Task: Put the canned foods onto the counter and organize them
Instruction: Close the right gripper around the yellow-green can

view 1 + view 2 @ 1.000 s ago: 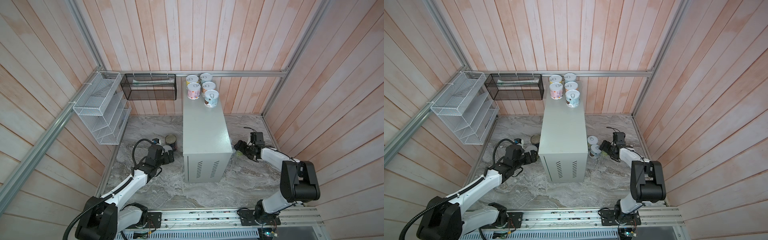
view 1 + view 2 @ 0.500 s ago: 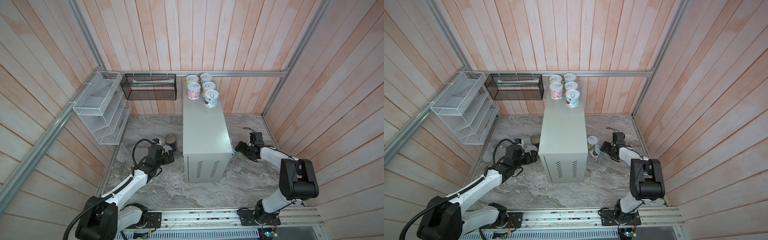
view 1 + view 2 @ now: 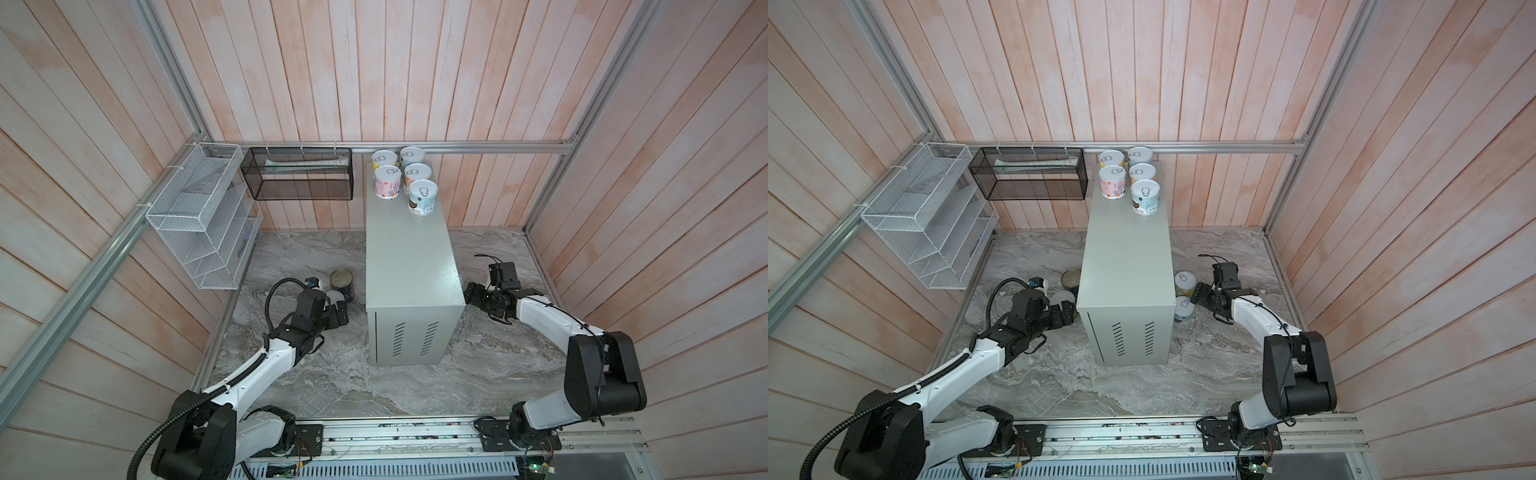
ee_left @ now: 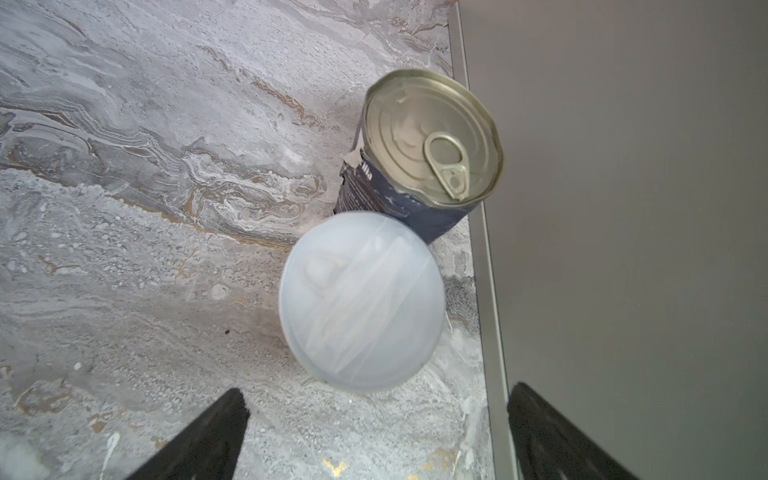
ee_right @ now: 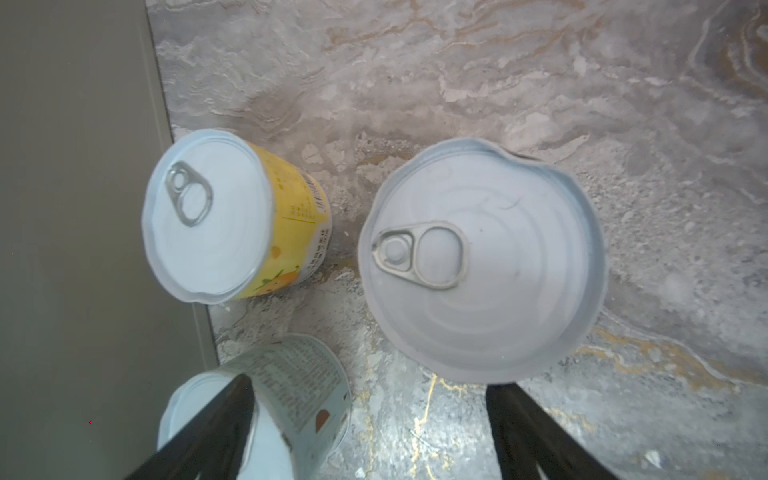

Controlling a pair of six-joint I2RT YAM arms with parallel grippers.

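The counter stands mid-floor with several canned foods grouped at its far end. Left of it on the marble stand a dark-blue tin and a small white-lidded tin. My left gripper is open just short of the small tin. Right of the counter are a yellow tin, a pale-blue tin and a close white-lidded tin. My right gripper is open, nothing between its fingers, one finger in front of the pale-blue tin.
A white wire basket and a black mesh basket hang on the left and back walls. Wooden walls with an aluminium frame close in the grey marble floor. The counter's side wall runs close beside both grippers.
My right gripper has crept a little toward the counter and the tins beside it. The left arm has stayed where it was, but the pale-blue tin has shifted a little toward the counter.
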